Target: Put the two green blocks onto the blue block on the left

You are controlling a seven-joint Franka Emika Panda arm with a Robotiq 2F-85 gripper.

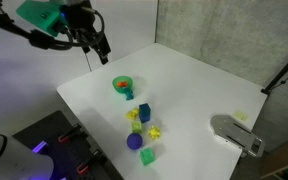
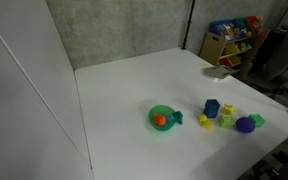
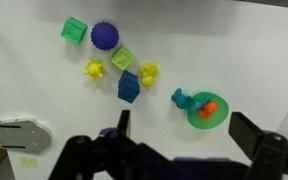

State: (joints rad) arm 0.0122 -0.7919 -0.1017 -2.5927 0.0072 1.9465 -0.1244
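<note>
White surface (image 1: 184,80) carrying everything. End effector (image 1: 97,48) raised off to one corner, spread wide and empty in wrist view. Blue block (image 3: 129,86) mid-cluster, near green bowl (image 3: 208,110). Nearer green block (image 3: 123,58) just beside it, farther green block (image 3: 74,29) beyond blue ball (image 3: 105,36). Probably light, soft, embossed cubes; best pinched across opposite flat faces, squared to each cube's tilt

a white table (image 2: 134,90) stands before a grey wall (image 2: 114,30); a toy shelf (image 2: 234,40) sits beyond.
</note>
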